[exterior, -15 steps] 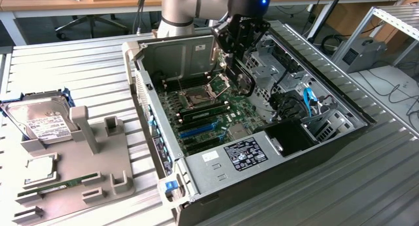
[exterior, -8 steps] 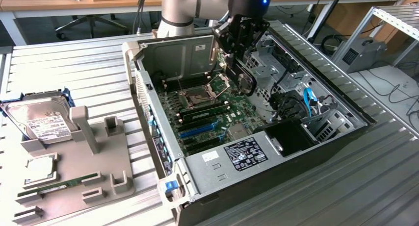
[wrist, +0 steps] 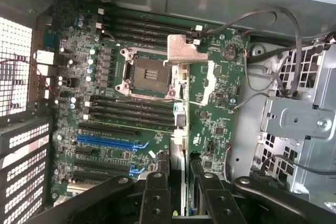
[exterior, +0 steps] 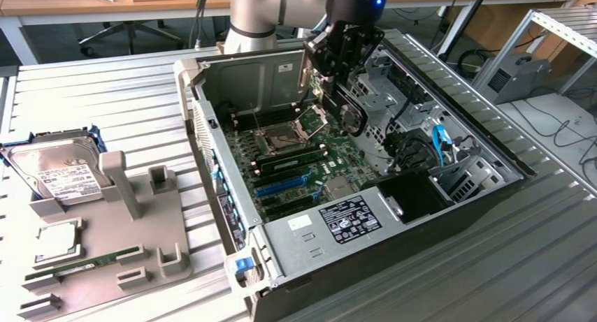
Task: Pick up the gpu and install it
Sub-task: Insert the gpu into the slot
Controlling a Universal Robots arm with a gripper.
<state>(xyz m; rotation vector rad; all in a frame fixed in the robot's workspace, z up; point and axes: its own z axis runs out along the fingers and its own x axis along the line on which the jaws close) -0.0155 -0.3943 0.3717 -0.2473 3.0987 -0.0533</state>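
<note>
One gripper point(exterior: 336, 81), jaws mostly closed, grips the one gpu point(exterior: 351, 116) on edge above the motherboard point(exterior: 312, 151) in the open case point(exterior: 245, 77). One hard drive point(exterior: 61, 174) and one memory stick point(exterior: 82, 262) lie on a tray point(exterior: 163, 255).

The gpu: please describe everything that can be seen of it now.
The gpu is a thin dark card with a silvery metal bracket at one end. The tool grips it on edge between its fingers, above the green motherboard inside the open computer case. It is not yet seated in any slot.
</note>
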